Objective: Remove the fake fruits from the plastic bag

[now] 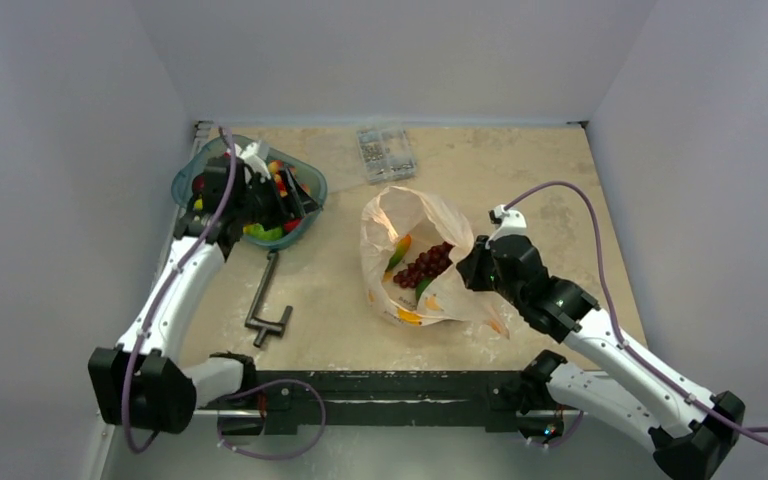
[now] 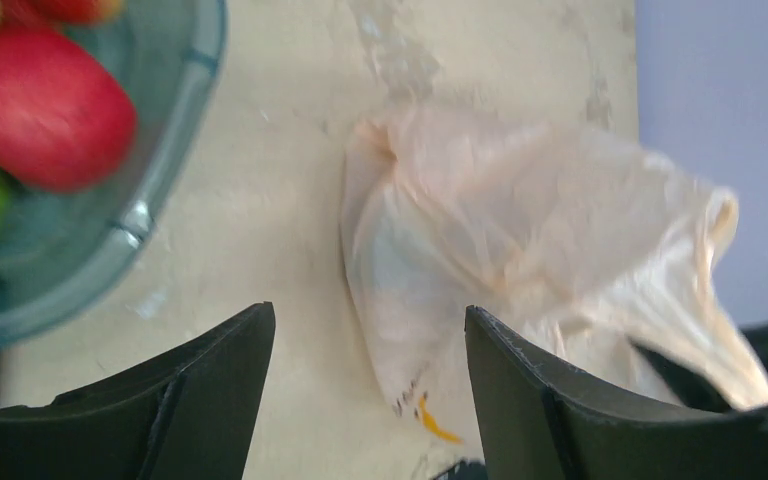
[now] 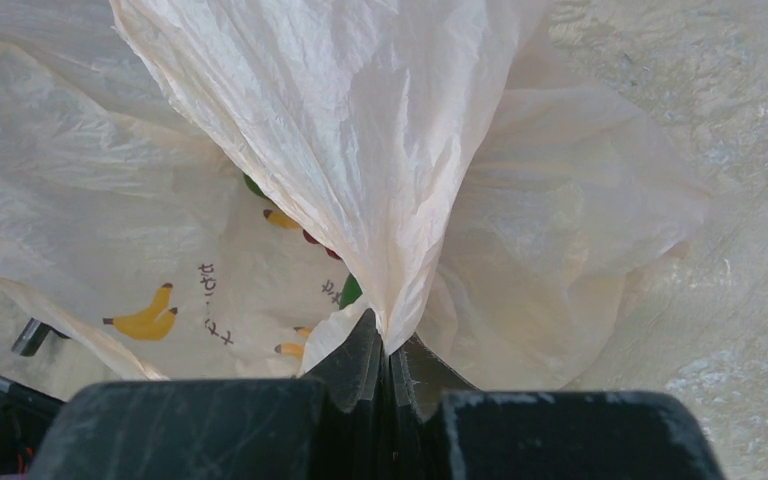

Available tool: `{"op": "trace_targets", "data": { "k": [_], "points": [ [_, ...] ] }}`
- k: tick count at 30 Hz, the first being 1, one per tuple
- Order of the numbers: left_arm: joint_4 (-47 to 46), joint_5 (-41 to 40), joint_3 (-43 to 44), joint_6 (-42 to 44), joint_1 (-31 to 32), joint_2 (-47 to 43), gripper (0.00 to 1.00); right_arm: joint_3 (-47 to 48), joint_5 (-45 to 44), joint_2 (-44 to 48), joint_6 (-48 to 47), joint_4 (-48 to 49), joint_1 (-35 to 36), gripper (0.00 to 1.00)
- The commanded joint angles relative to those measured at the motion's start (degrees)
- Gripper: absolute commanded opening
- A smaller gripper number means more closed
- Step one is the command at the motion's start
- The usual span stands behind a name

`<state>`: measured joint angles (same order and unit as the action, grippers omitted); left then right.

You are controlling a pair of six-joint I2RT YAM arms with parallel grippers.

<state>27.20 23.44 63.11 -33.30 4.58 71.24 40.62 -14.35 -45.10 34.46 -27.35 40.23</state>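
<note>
Top external view: the plastic bag [image 1: 415,255], one thin, crinkly, translucent pale-orange sack, lies near the middle of the tabletop [image 1: 530,170], slightly toward the right edge. Its long axis runs from the far edge toward the near edge, and its mouth gapes upward. Inside it show three fake fruits [image 1: 424,264]: one knobbly dark red grape cluster, one glossy green-and-orange piece [image 1: 398,252] and one green piece [image 1: 422,288]. Yellow banana print [image 3: 145,318] marks the film.

The right gripper [image 1: 472,268] has its fingers pressed together on a gathered fold of the bag's right rim. The left gripper [image 1: 285,205] hangs over one teal transparent tray [image 1: 182,185] at the far-left corner, fingers spread wide and holding nothing. A smooth red apple [image 2: 45,105] lies in that tray among several other fruits. One grey metal clamp [image 1: 268,305] lies toward the near-left corner, and one clear box [image 1: 385,153] sits by the far edge.
</note>
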Motion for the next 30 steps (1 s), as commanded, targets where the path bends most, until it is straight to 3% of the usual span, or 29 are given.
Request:
{"op": "trace_targets", "data": {
  "k": [1, 8, 14, 17, 20, 27, 30],
  "points": [
    [0.8, 0.1, -10.4, 0.3, 6.0, -10.3, 0.69, 3.2, 1.2, 1.0, -1.3, 2.2, 0.3, 0.0],
    [-5.2, -3.7, -25.5, -9.1, 21.3, -26.2, 0.68, 3.0, 1.6, 1.9, -2.1, 4.0, 0.3, 0.0],
    [-16.5, -20.0, -31.0, -9.0, 47.7, -33.6, 0.65, 2.6, 1.4, 0.6, -2.1, 4.7, 0.4, 0.0],
    [-20.6, -30.2, -28.5, -4.0, 60.3, -28.3, 0.64, 2.5, 1.9, 0.6, -1.8, 4.7, 0.3, 0.0],
    [-16.7, -39.9, -18.6, 2.0, 68.1, -17.8, 0.62, 2.5, 1.9, 1.0, -1.5, 4.6, 0.4, 0.0],
    [-8.6, -49.0, -0.2, 3.7, 69.0, 0.9, 0.51, 2.9, 0.7, 1.9, -1.1, 2.4, 0.4, 0.0],
    [-3.4, -51.0, 7.0, 3.6, 68.5, 7.7, 0.42, 2.8, 0.6, 2.9, -1.0, 1.9, 0.4, 0.0]
  ]
}}
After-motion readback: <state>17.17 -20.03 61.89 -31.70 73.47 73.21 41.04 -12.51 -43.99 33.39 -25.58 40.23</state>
